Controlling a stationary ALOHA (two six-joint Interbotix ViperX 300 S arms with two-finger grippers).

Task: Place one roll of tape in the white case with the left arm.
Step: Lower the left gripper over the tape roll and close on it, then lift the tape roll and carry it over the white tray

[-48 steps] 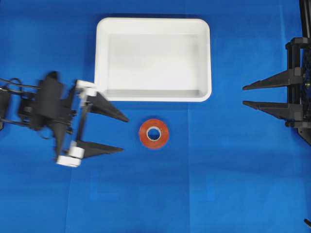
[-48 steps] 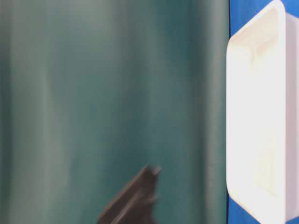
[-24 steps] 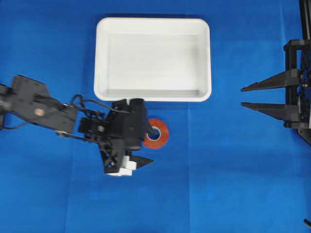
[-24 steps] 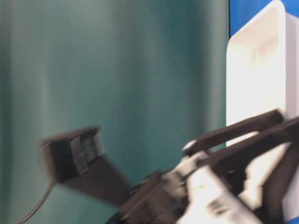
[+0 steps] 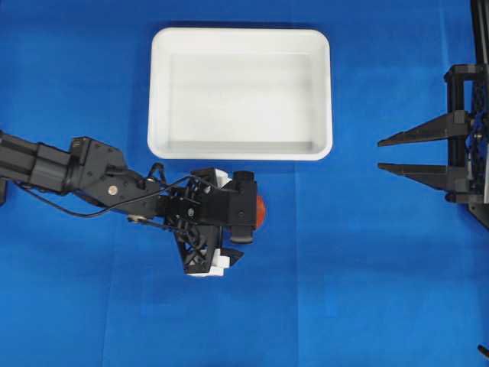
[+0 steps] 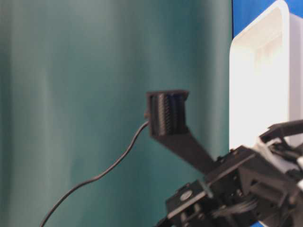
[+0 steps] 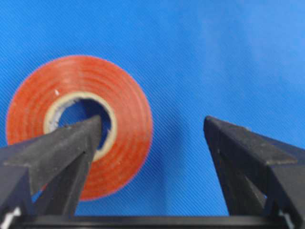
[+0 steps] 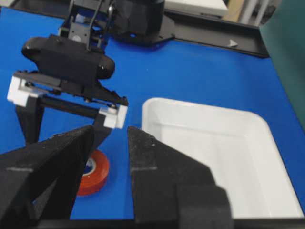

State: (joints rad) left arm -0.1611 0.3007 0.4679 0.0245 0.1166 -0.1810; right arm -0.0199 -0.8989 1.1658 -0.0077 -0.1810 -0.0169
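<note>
Left gripper (image 7: 152, 138) spread over roll of tape (image 7: 78, 125) on blue cloth (image 5: 344, 267); teal curtain (image 6: 94, 94) behind.

A bench (image 5: 367, 275) covered in bright blue cloth carries everything here. The white case (image 5: 241, 151), a shallow rectangular tray with rounded corners, lies flat on it toward the far edge in the overhead view. The roll of tape (image 7: 78, 125), an orange-red ring with a pale core, lies flat on the cloth near the case's front rim, apart from it, mostly hidden from overhead.
</note>
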